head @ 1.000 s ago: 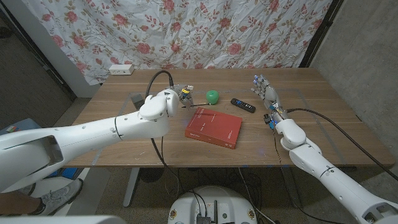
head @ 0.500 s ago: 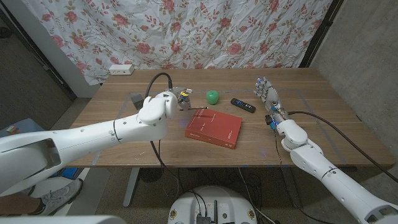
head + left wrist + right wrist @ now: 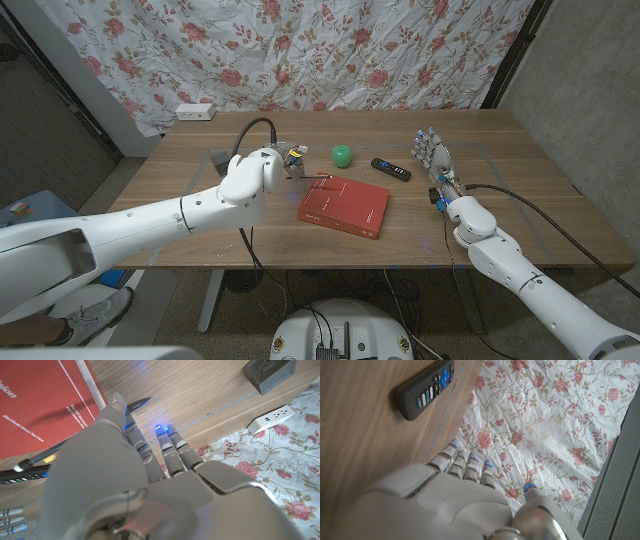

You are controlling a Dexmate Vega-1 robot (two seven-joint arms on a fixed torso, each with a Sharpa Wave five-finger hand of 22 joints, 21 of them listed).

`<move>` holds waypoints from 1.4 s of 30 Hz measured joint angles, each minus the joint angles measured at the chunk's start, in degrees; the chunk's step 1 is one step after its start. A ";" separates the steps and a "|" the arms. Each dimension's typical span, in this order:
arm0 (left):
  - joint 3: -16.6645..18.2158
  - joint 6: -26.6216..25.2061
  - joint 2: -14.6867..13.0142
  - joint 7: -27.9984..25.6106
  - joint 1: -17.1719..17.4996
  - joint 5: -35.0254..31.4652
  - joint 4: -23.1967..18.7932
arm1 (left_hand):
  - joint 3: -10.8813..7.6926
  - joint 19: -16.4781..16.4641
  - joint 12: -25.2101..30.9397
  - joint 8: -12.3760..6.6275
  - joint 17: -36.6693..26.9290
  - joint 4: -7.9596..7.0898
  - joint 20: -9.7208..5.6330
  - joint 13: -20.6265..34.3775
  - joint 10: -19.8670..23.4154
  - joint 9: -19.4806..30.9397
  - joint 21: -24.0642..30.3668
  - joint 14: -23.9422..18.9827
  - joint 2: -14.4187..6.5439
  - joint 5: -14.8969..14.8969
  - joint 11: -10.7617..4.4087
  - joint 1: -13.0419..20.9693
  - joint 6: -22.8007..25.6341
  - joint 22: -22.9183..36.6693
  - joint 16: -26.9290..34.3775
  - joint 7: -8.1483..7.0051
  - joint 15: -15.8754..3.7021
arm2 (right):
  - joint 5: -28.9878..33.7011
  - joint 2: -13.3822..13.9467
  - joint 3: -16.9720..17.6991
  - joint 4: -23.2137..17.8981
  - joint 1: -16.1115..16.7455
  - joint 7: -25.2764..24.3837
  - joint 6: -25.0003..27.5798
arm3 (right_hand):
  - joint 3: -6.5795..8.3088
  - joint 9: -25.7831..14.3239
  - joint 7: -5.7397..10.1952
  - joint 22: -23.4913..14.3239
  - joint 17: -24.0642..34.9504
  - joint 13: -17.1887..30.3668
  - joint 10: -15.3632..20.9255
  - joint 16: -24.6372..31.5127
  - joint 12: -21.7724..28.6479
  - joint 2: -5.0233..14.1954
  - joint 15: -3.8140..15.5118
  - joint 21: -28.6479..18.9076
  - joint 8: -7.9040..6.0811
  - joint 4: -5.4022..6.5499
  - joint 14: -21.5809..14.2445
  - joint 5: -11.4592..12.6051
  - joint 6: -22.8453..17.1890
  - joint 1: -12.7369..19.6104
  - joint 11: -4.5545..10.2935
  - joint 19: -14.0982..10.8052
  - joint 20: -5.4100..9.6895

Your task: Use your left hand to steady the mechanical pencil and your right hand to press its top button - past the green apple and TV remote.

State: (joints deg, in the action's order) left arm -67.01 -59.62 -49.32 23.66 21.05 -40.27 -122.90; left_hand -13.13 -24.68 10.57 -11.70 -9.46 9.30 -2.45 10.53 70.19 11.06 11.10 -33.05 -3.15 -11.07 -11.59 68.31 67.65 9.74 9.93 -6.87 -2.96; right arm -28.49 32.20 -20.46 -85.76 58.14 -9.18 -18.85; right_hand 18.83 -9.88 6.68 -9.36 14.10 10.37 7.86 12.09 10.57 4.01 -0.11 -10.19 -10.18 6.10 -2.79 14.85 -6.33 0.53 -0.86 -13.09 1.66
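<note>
The pencil [image 3: 75,436] was slim and dark, with a pale tip at one end and a yellowish band just behind it. It was held slanted above the edge of the red book [image 3: 344,206], in the left hand [image 3: 293,160]. The right hand [image 3: 433,153] stood beside the remote [image 3: 391,169], fingers straight and apart, holding nothing. The apple [image 3: 342,155] sat between the hands.

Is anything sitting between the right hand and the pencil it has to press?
Yes. The TV remote lies on the table between the right hand and the mechanical pencil at the left hand, with the green apple close beside that line and the red book nearer the robot.
</note>
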 measured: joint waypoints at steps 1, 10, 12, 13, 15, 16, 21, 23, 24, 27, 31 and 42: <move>0.27 0.29 0.20 0.39 0.36 -0.62 0.25 | 0.16 0.00 0.00 0.00 0.00 0.16 0.00 0.00 0.00 0.00 0.00 0.00 0.00 0.00 0.00 0.00 0.00 0.00 0.00 0.00 0.00 | -0.02 0.00 0.01 -0.04 0.09 -0.08 0.02 | 0.00 0.00 0.00 0.00 0.00 0.00 -0.09 0.00 0.00 0.00 0.00 0.00 0.00 0.00 0.00 0.00 0.00 0.00 -0.27 0.00 0.00; 2.00 2.05 2.02 3.26 2.61 -5.54 1.83 | 0.23 0.31 -0.05 -0.31 0.00 0.23 -0.31 -0.02 0.00 0.23 -0.36 0.00 0.00 0.00 0.00 0.00 -0.21 -0.15 0.00 -0.21 0.00 | -0.07 -0.04 0.09 -0.13 0.56 -0.55 0.08 | -0.15 0.00 0.31 0.00 0.01 0.00 -0.09 0.02 0.00 0.00 -0.20 -0.21 -0.23 0.15 -0.20 0.00 -0.31 0.00 -0.27 -0.42 -0.42; 2.36 2.33 2.44 3.67 3.10 -6.33 2.20 | 0.23 0.31 -0.16 -0.43 0.00 0.23 -0.31 -0.03 0.00 0.30 -0.36 0.00 0.00 0.00 0.00 0.00 -0.21 -0.15 0.00 -0.21 0.00 | -0.07 -0.06 0.10 -0.14 0.62 -0.62 0.03 | -0.15 0.00 0.16 0.00 0.01 0.00 -0.08 0.02 0.00 0.00 -0.20 -0.21 -0.23 0.15 -0.20 0.22 -0.45 0.00 -0.27 -0.42 -0.42; 2.55 2.54 2.75 4.14 3.42 -7.19 2.46 | 0.23 0.31 -0.15 -0.43 0.00 0.23 -0.31 -0.03 0.00 0.30 -0.36 0.00 0.00 0.00 0.00 0.00 -0.21 -0.15 0.00 -0.21 0.00 | -0.07 -0.08 0.10 -0.14 0.67 -0.64 -0.01 | -0.15 0.00 0.22 0.00 0.01 0.00 -0.09 0.03 0.00 0.00 -0.20 -0.21 -0.23 0.15 -0.20 0.22 -0.65 0.00 -0.27 -0.42 -0.42; 2.83 2.81 3.20 4.67 3.87 -8.09 2.78 | 0.23 0.31 -0.08 -0.44 0.00 0.23 -0.31 -0.03 0.00 0.30 -0.36 0.00 0.00 0.00 0.00 0.00 -0.21 -0.15 0.00 -0.21 0.00 | -0.04 -0.08 0.10 -0.14 0.71 -0.66 -0.13 | -0.15 0.00 0.29 0.00 0.01 0.01 -0.09 0.03 0.00 0.00 -0.20 -0.21 -0.23 0.15 -0.19 0.22 -0.73 0.00 -0.27 -0.42 -0.42; 3.02 3.02 3.51 5.11 4.16 -8.85 2.98 | 0.23 0.31 0.07 -0.43 0.00 0.23 -0.31 -0.02 0.00 0.30 -0.36 0.00 0.00 0.00 0.00 0.00 -0.21 -0.15 0.00 -0.21 0.00 | -0.03 -0.09 0.10 -0.15 0.75 -0.67 -0.16 | -0.17 0.00 0.40 0.00 0.01 0.01 -0.09 0.03 0.00 0.00 -0.20 -0.20 -0.23 0.16 -0.19 0.22 -0.87 0.00 -0.27 -0.63 -0.21; 3.74 3.57 4.70 6.67 5.33 -11.44 3.74 | 0.23 0.31 0.08 -0.43 0.00 0.23 -0.31 -0.02 0.00 0.29 -0.36 0.00 0.01 0.00 0.00 0.00 -0.21 -0.14 0.00 -0.21 0.00 | 0.06 -0.16 0.10 -0.22 1.02 -0.80 -0.50 | -0.40 0.00 0.18 0.00 -0.20 0.01 -0.09 0.03 0.00 0.00 -0.51 -0.20 -0.23 0.40 -0.51 0.22 -1.25 0.00 -0.27 -0.93 -0.32; 4.11 3.76 5.19 7.29 5.88 -12.48 4.08 | 0.33 0.52 0.08 -0.43 0.00 0.13 -0.10 -0.01 0.00 0.33 -0.36 0.00 0.01 0.00 0.00 0.01 -0.21 -0.14 0.00 -0.21 0.00 | 0.10 -0.20 0.10 -0.24 1.13 -0.86 -0.60 | -0.40 0.00 0.50 0.00 -0.27 0.01 -0.09 0.03 0.00 0.00 -0.51 -0.20 -0.23 0.40 -0.50 0.22 -1.57 0.00 -0.27 -0.93 -0.32; 4.28 3.92 5.39 7.64 6.10 -13.08 4.21 | 0.42 0.53 0.08 -0.43 0.00 0.05 -0.10 -0.01 0.00 0.44 -0.36 0.00 0.01 0.00 0.00 0.01 -0.21 -0.14 0.00 -0.21 0.00 | 0.11 -0.22 0.10 -0.27 1.21 -0.91 -0.66 | -0.40 0.00 0.48 0.00 -0.27 0.01 -0.09 0.03 0.00 0.00 -0.51 -0.20 -0.23 0.40 -0.50 0.22 -1.58 0.00 -0.27 -0.93 -0.32; 4.93 4.38 6.06 8.36 6.94 -14.42 4.71 | 0.56 0.52 0.08 -0.43 0.00 0.06 -0.10 0.00 0.00 0.62 -0.36 0.00 0.01 0.00 0.00 0.01 -0.43 -0.14 0.00 -0.43 0.00 | 0.15 -0.28 0.12 -0.31 1.38 -1.09 -0.81 | -0.40 0.00 0.19 0.00 -0.27 0.01 -0.09 0.03 0.00 0.00 -0.51 -0.20 -0.64 0.40 -0.50 0.22 -1.87 0.00 -0.27 -0.93 -0.32; 5.67 5.01 6.70 9.38 7.74 -16.09 5.23 | 0.56 0.52 0.07 -0.43 0.01 0.06 -0.10 0.02 0.00 0.65 -0.36 0.00 0.02 0.00 0.00 0.02 -0.52 -0.14 0.00 -0.52 0.00 | 0.15 -0.40 0.18 -0.35 1.57 -1.21 -0.97 | -0.40 0.00 0.19 0.00 -0.27 0.01 -0.09 0.03 0.00 0.00 -0.51 -0.20 -0.64 0.40 -0.50 0.22 -1.87 0.00 -0.27 -0.93 -0.32; 8.36 6.63 8.40 11.72 10.10 -19.61 6.43 | 0.65 1.44 0.01 -0.43 0.01 -0.03 -0.01 0.03 0.00 0.65 -0.36 0.01 0.06 0.01 -0.01 0.06 -0.73 -0.14 0.00 -0.73 -0.02 | 0.17 -0.56 0.24 -0.42 1.80 -1.64 -1.10 | -0.40 -0.01 -0.02 0.00 -0.26 0.01 -0.09 0.03 0.00 0.00 -0.50 -0.20 -0.64 0.87 -0.50 0.44 -2.06 0.00 -0.27 -0.92 -0.32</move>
State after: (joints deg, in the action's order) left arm -58.65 -52.98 -40.92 35.38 31.16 -59.88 -116.48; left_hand -12.48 -23.24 10.58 -12.13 -9.46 9.27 -2.46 10.55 70.19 11.71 10.74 -33.04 -3.09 -11.06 -11.59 68.37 66.92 9.60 9.93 -7.60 -2.98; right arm -28.32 31.64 -20.22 -86.18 59.94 -10.81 -19.95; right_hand 18.44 -9.89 6.67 -9.36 13.84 10.39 7.77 12.12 10.58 4.01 -0.62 -10.39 -10.82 6.97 -3.29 15.29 -8.39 0.54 -1.13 -14.02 1.34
